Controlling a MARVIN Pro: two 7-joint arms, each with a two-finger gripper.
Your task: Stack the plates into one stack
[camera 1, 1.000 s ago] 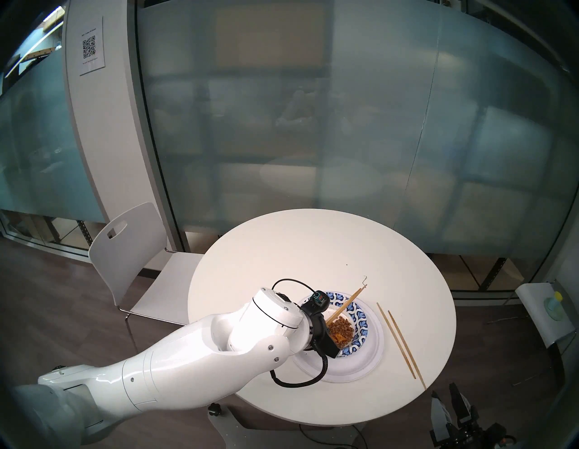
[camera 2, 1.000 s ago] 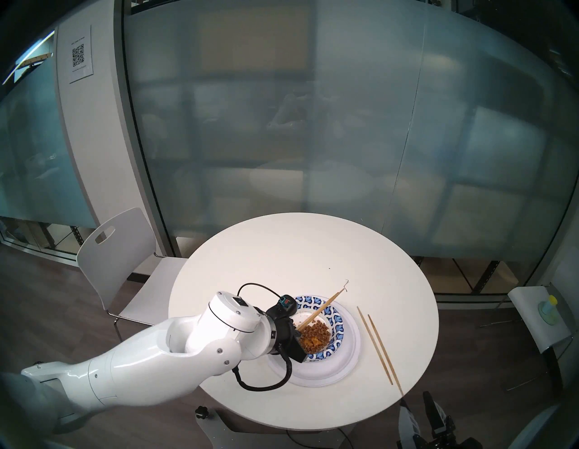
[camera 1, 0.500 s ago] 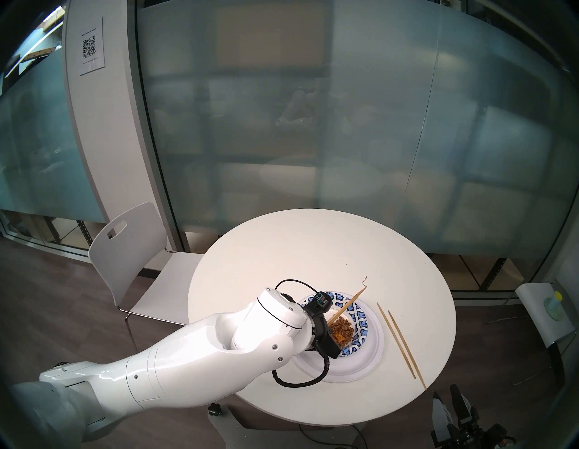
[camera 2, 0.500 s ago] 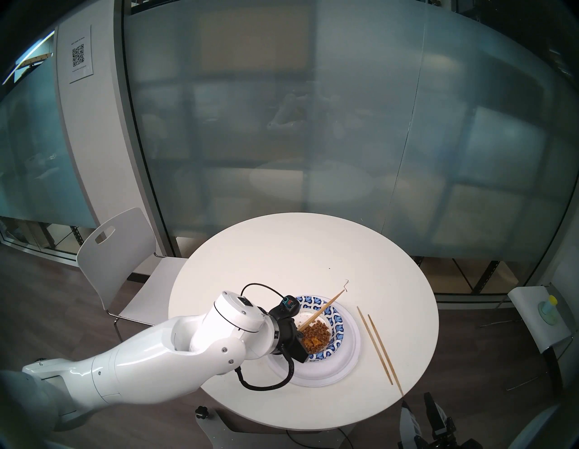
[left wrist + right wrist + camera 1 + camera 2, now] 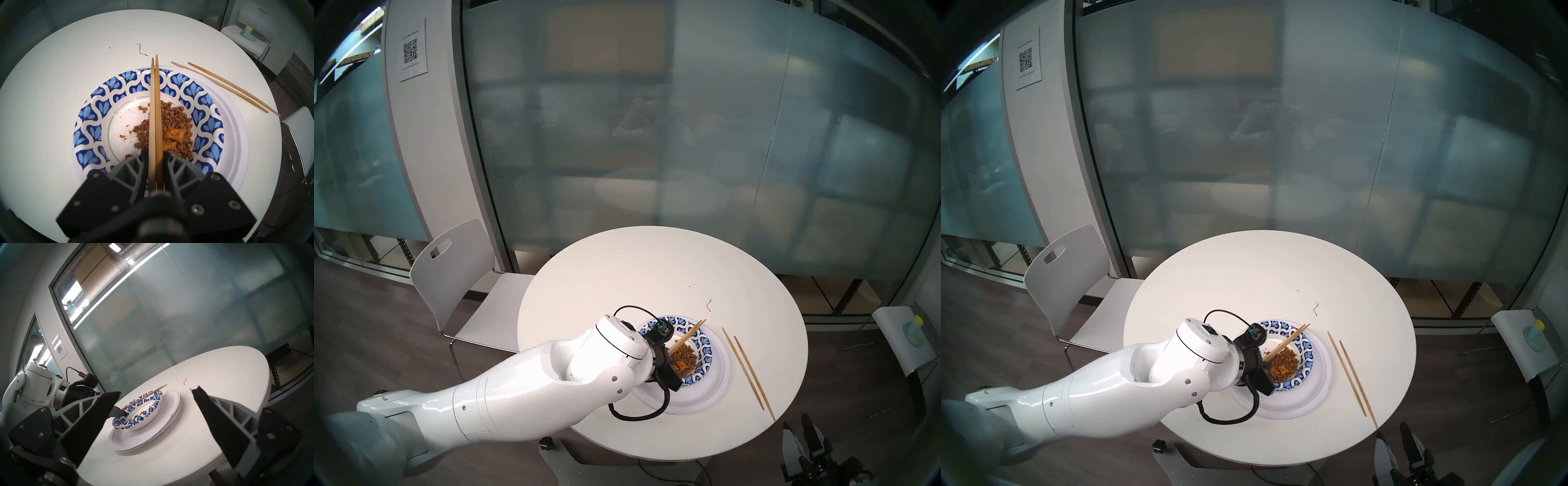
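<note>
The stack sits near the table's front: a blue-and-white patterned dish [image 5: 704, 353] holding brown crumbs lies on wide white plates [image 5: 704, 390], whose two rims show in the right wrist view [image 5: 153, 433]. My left gripper [image 5: 155, 153] hovers over the dish's near rim, its fingers [image 5: 144, 157] pressed close on a pair of wooden chopsticks [image 5: 155, 101]. Their far ends rest on the dish's far rim [image 5: 153, 392]. My right gripper [image 5: 157, 391] hangs off the table's front right edge, open and empty.
A second pair of chopsticks [image 5: 746, 370] lies on the white round table [image 5: 653, 264] right of the stack. A thin curled scrap [image 5: 708, 303] lies behind the dish. A white chair [image 5: 456, 271] stands at the left, another with a cup [image 5: 914, 334] on it at the right.
The held chopsticks tipped down: their far ends dropped from above the table onto the dish's far rim. The left wrist shifted slightly. The right arm stayed still.
</note>
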